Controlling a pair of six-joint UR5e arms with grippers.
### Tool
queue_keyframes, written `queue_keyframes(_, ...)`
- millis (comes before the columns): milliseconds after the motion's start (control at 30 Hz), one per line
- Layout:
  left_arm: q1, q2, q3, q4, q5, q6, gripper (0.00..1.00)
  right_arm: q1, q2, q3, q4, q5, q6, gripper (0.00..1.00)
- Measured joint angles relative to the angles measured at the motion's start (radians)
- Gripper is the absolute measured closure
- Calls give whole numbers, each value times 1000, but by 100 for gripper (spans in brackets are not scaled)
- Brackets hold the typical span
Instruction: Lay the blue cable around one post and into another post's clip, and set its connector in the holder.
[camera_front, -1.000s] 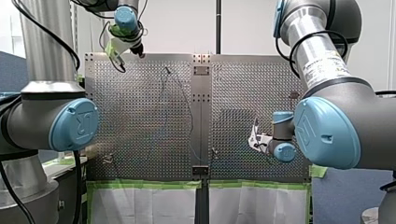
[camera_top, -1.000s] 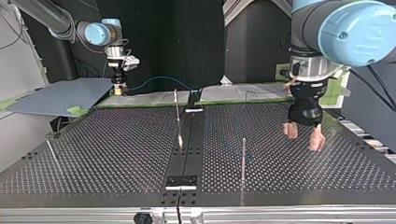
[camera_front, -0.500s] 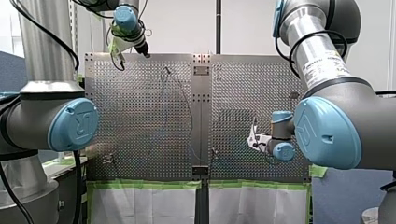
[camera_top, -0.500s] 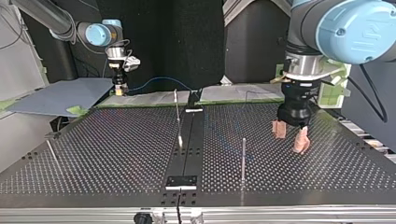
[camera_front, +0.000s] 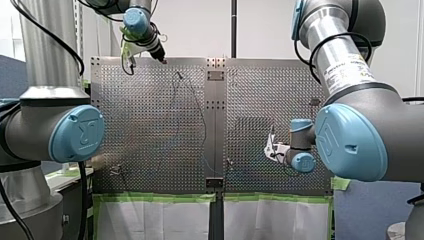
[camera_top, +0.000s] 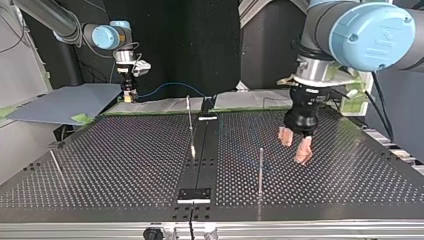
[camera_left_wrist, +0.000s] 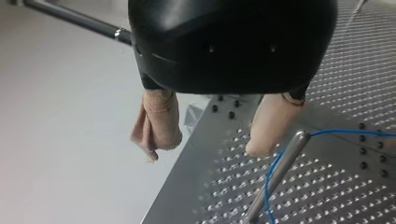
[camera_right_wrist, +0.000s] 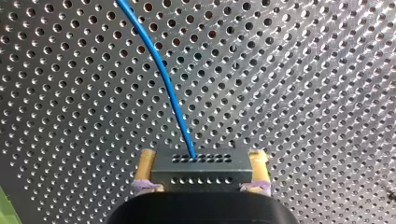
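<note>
Blue cable runs from the connector clamped between my right gripper's yellow pads; my left gripper hangs, pads apart, beside a post.

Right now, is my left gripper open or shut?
Open. The left wrist view shows the left gripper with its beige-padded fingers well apart, nothing between them; the blue cable and a post lie ahead.

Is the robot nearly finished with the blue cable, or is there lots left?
Lots left. Done: my right hand grips the connector, with the blue cable trailing from it. In hand: my left hand hovers open beside a post where the cable bends; whether it's looped there, I can't tell. Left: clipping the cable and parking the connector.
</note>
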Motion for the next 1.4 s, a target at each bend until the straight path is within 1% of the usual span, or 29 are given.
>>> queue_keyframes(167,-6,-7,0,8,21,54,0,0,0,0,2,0,2,100)
queue_keyframes(400,-14,-7,0,12,25,132,0,0,0,0,2,0,3,100)
queue_keyframes(533,-18,-8,0,12,26,158,0,0,0,0,2,0,4,100)
queue_keyframes(733,-20,-8,0,12,15,153,0,0,0,0,2,-1,3,100)
queue_keyframes(1100,-16,-8,0,10,-42,82,0,0,0,0,9,-1,-1,100)
queue_keyframes(1400,-13,-9,0,6,-57,63,0,0,0,0,10,0,-1,100)
